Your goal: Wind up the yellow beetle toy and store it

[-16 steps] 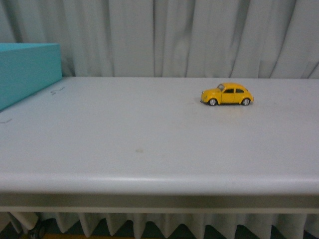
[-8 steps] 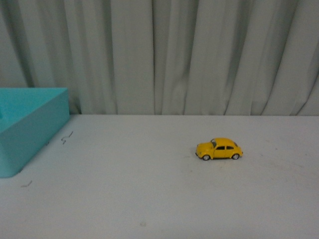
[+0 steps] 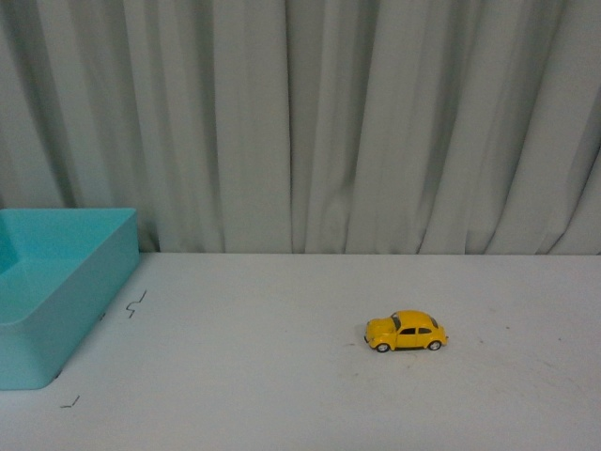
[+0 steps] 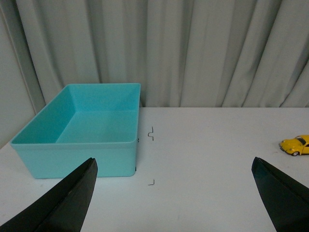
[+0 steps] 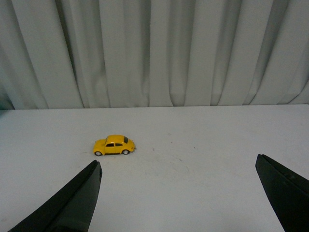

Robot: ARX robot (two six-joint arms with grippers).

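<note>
The yellow beetle toy stands on its wheels on the white table, right of centre in the front view, nose pointing left. It also shows in the right wrist view as the same small car, well ahead of my right gripper, which is open and empty. At the edge of the left wrist view the toy is partly cut off, far from my left gripper, also open with nothing between its black fingers. Neither arm appears in the front view.
A teal open bin stands at the table's left; it looks empty. Small dark marks lie on the white table beside it. A grey pleated curtain hangs behind.
The front camera's view has risen: the table's front edge dropped out of sight, more curtain shows, and the toy and bin sit lower in the picture. The toy itself has not shifted on the table.
</note>
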